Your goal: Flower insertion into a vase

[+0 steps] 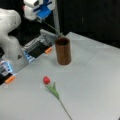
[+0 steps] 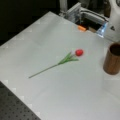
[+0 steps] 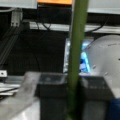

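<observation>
The hand point(image 1: 42, 12) hovers high and to one side of the vase point(image 1: 63, 51), clamped on a stem point(image 3: 75, 50) slanting toward the rim; tilted so, it might snag the lip. A tulip point(image 2: 79, 52) lies on the table point(image 2: 75, 95)

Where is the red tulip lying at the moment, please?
The red tulip lies flat on the table, apart from the vase, towards a front view's bottom, untouched.
</observation>
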You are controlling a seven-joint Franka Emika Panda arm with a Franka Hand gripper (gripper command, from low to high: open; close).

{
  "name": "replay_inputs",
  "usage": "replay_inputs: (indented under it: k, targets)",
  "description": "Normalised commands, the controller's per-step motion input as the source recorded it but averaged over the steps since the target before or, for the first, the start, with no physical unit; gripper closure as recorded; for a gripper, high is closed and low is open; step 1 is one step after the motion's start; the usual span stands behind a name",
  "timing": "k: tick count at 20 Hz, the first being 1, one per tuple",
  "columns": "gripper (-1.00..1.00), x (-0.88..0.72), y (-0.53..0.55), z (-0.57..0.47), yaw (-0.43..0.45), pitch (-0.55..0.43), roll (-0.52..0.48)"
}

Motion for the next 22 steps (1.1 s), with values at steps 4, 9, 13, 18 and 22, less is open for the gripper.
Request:
replay_inputs:
  k: [4,9,13,18,22]
  targets:
    - [1.0,0.2,0.05,0.12,0.038,0.531,0.031]
    - [1.0,0.25,0.09,0.12,0.1,0.462,-0.004]
    - [1.0,0.26,0.11,0.08,0.102,0.39,-0.046]
    - [1.0,0.31,0.1,0.11,0.074,0.495,-0.07]
    - [1.0,0.4,0.03,0.13,0.059,0.606,-0.053]
